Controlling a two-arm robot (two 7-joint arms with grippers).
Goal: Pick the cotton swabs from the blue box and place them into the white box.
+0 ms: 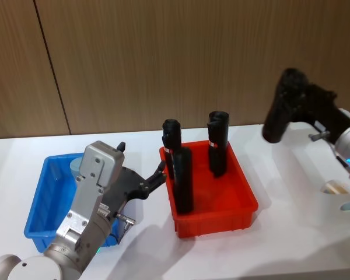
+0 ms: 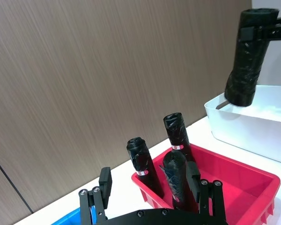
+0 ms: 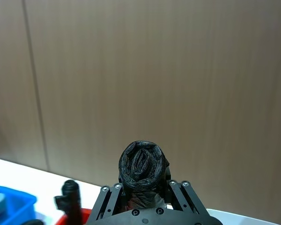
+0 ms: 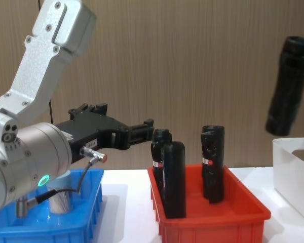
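Note:
The blue box (image 1: pixel 38 204) (image 4: pixel 91 202) sits at the left of the table. A cotton swab jar with a pale blue lid (image 1: pixel 76 165) (image 4: pixel 61 200) stands in it. My left gripper (image 1: pixel 141 158) (image 2: pixel 149 177) hovers over the box's right side, open and empty, pointing toward the red bin. My right gripper (image 1: pixel 315 102) (image 3: pixel 143 197) is raised at the far right, shut on a black cylinder (image 1: pixel 283 108) (image 4: pixel 289 86) that hangs tilted above the white box (image 4: pixel 294 172) (image 2: pixel 243 126). Two round jar tops (image 1: pixel 338 188) show low at the right edge of the head view.
A red bin (image 1: pixel 245 201) (image 4: pixel 243 212) stands between the two boxes with three upright black cylinders (image 1: pixel 181 175) (image 4: pixel 213 162) in it. A wood-panelled wall runs behind the table. Open tabletop lies in front of the bins.

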